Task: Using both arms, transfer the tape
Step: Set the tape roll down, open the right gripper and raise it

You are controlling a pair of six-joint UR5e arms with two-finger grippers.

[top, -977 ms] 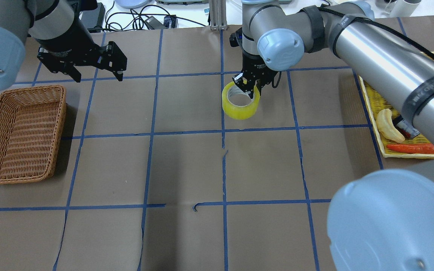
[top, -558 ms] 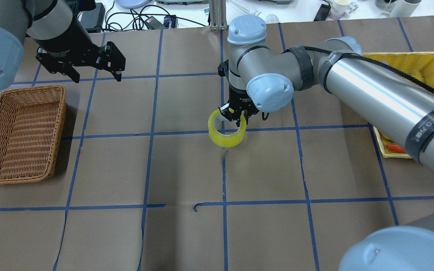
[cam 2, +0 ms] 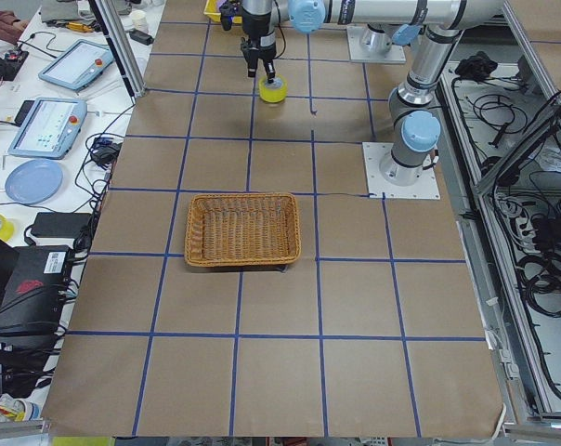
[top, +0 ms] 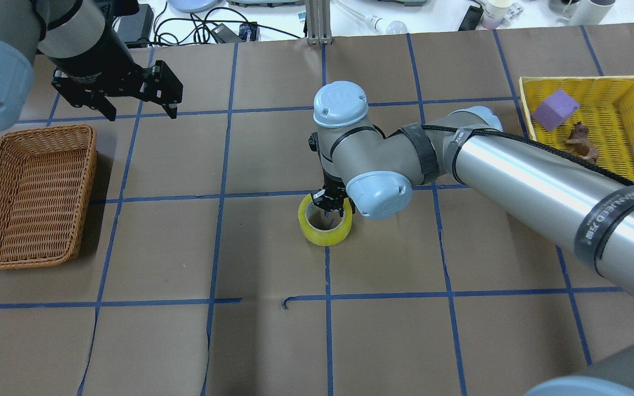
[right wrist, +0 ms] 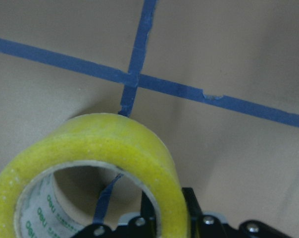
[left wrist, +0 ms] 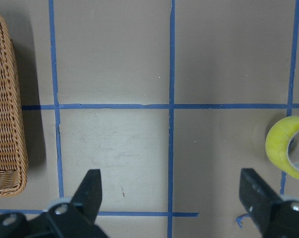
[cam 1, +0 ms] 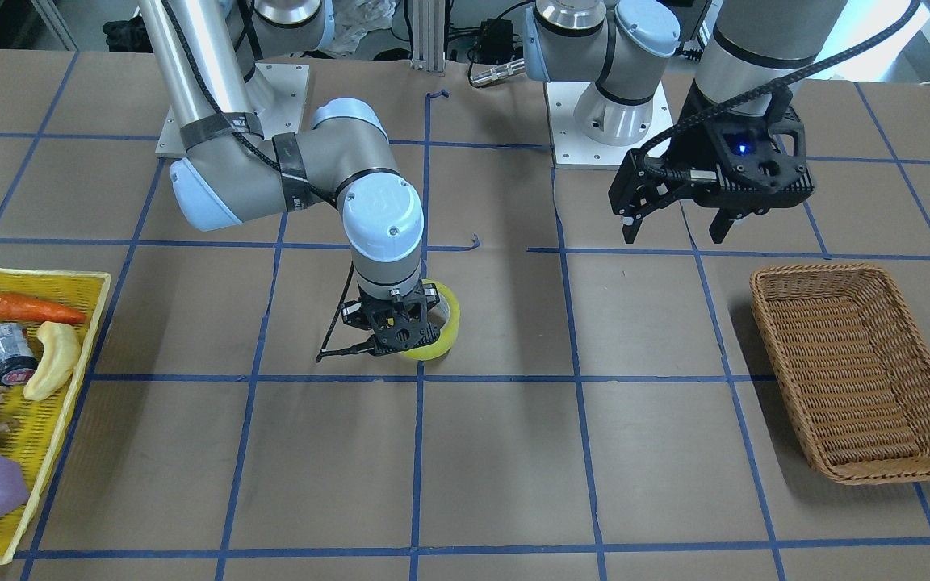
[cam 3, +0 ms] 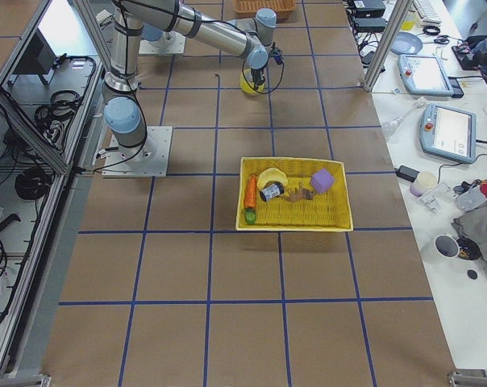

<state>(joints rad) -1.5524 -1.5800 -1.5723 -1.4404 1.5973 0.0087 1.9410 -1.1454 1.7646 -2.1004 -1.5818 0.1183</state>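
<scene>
R arm (top: 515,170) reaches in to mid-desk, wrist pointing straight down. R jaws are closed on the tape (top: 323,236) and pinch the ring's wall, one finger inside the whitish core and one outside; clearest in R wrist view. The tape is a translucent yellow roll, hole facing up, looking slightly tilted in the front-facing view. It's low at the desk (top: 267,346); can't tell if it touches the brown paper. Position approx desk centre, right by a crossing of the blue grid lines (top: 218,195), w/ one blue line showing thru the core.

L arm (top: 75,38) hangs over the far L part of the desk, well apart from the tape. L jaws are spread wide, gripping nothing, fingers pointing down at bare paper. L wrist view catches the tape at its R edge and the wicker basket (top: 87,181) at its L edge. The basket lies at the L end of the desk, near the L jaws but not under them.

Yellow tray (top: 523,104) lies at the R end of the desk w/ a purple block (top: 555,110), brown animal figure (top: 578,142), toy carrot (cam 1: 29,308), banana toy (cam 1: 53,367) and small jar (cam 1: 11,355) in it.
</scene>
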